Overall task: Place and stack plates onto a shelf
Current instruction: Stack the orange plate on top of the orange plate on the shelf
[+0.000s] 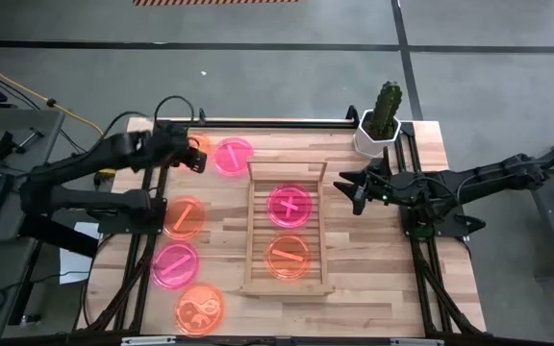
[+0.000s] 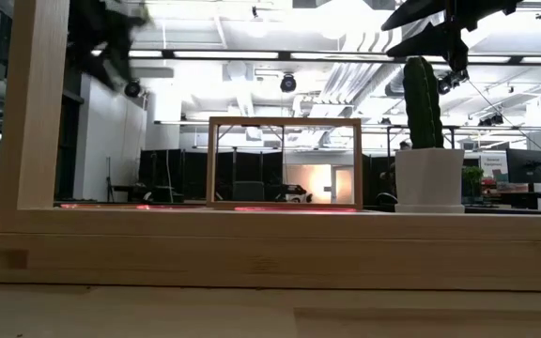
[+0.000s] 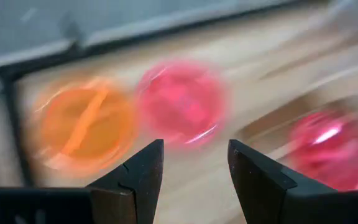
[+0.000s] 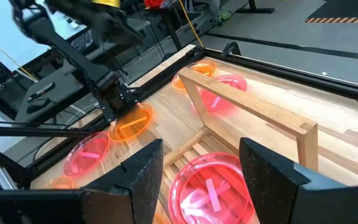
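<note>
Left gripper (image 1: 196, 146) released, above orange plate (image 1: 196, 154) beside pink plate (image 1: 234, 156): thin rim, risk of nudging neighbour. Right gripper (image 1: 342, 185) released beside shelf (image 1: 256, 235), rail collision possible.

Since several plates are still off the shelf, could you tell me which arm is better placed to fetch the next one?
Probably the left: its open left gripper hovers by the pink plate and orange plate. The right gripper waits beyond the shelf.
</note>
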`<state>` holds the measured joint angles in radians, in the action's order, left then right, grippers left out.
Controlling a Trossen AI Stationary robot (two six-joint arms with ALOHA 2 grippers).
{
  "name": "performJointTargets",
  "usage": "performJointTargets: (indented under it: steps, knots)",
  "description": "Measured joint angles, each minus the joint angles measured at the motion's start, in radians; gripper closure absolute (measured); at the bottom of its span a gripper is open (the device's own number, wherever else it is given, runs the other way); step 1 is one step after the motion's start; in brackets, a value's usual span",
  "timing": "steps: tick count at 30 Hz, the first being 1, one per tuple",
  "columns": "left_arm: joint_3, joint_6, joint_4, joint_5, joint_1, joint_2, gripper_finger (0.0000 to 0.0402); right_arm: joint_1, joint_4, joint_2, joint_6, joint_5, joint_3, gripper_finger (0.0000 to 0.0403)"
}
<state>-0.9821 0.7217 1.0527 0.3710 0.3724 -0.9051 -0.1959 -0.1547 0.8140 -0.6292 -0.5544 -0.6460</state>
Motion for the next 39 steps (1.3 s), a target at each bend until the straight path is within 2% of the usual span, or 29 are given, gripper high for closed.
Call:
performJointTargets:
  steps: [3,5,10,14,21,28,39]
  knots:
    - [0.008,-0.113,0.132,-0.139,0.154,-0.082,0.0232,0.0,0.003,0.01,0.0,0.0,0.0,0.0208]
    - [0.023,-0.209,0.161,-0.176,0.215,-0.152,0.0232,0.0,0.002,0.012,0.0,0.0,0.0,0.0208]
    - [0.05,-0.418,0.109,-0.145,0.254,-0.331,0.0232,0.0,0.003,0.012,-0.003,0.0,0.0,0.0208]
    - [0.051,-0.514,0.049,-0.131,0.241,-0.456,0.0232,0.0,0.003,0.012,-0.003,0.0,0.0,0.0208]
    - [0.051,-0.526,-0.054,-0.039,0.213,-0.6,0.0232,0.0,0.003,0.012,-0.003,0.0,0.0,0.0208]
    - [0.052,-0.551,-0.095,-0.028,0.214,-0.709,0.0232,0.0,0.003,0.012,-0.003,0.0,0.0,0.0208]
    - [0.052,-0.559,-0.177,0.057,0.221,-0.811,0.0232,0.0,0.003,0.012,-0.003,0.0,0.0,0.0208]
